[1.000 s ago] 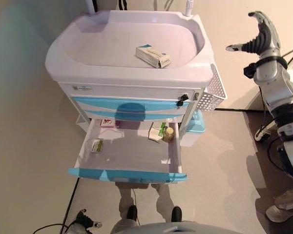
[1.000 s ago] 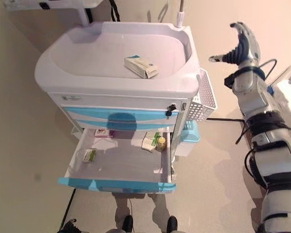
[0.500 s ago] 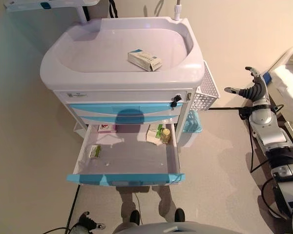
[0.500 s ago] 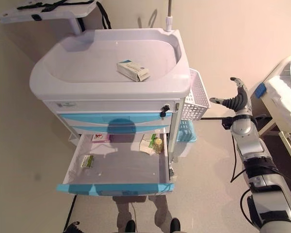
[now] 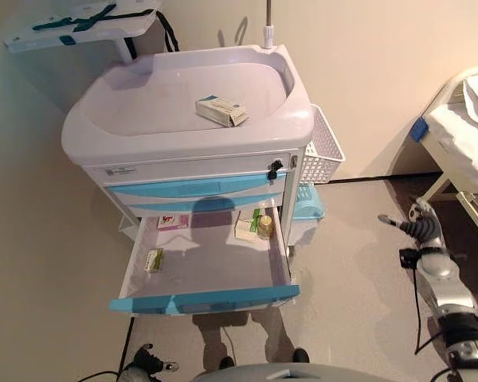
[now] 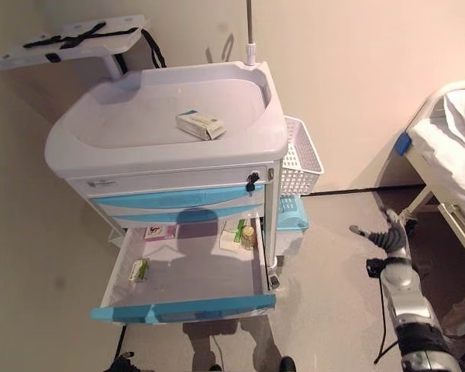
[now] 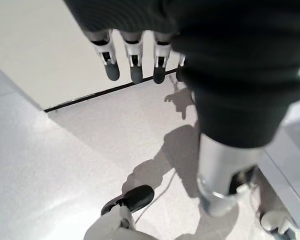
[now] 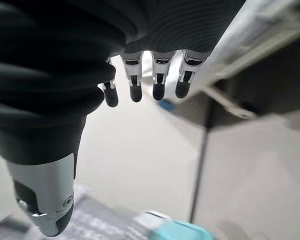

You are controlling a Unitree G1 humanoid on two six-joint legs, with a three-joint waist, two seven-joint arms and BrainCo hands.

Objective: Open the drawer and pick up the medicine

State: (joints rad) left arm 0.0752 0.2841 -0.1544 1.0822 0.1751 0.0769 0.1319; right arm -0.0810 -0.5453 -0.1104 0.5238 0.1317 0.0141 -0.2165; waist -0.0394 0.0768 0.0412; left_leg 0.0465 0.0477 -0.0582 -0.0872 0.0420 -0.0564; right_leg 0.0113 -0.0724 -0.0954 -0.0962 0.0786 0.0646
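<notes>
The white cart's (image 5: 103, 143) bottom drawer (image 5: 201, 299) with a blue front stands pulled out. In it lie a small green box (image 5: 153, 259), a red and white box (image 5: 172, 222), a white and green box (image 5: 248, 224) and a small yellow bottle (image 5: 265, 226). A white and blue medicine box (image 5: 221, 111) lies on the cart's top. My right hand (image 5: 415, 226) hangs low, right of the cart, open and empty; its wrist view shows straight fingers (image 8: 158, 83). My left hand (image 5: 146, 364) is low at the bottom edge, open and empty, its fingers (image 7: 135, 65) straight over the floor.
A white mesh basket (image 5: 323, 150) hangs on the cart's right side, with a blue bin (image 5: 307, 204) below it. A bed (image 5: 467, 119) stands at the right. A shelf (image 5: 78, 24) with straps sticks out at the back left.
My right arm has dropped from beside the cart's top to lower down at the right. The camera has shifted, showing more of the room. The boxes have not moved.
</notes>
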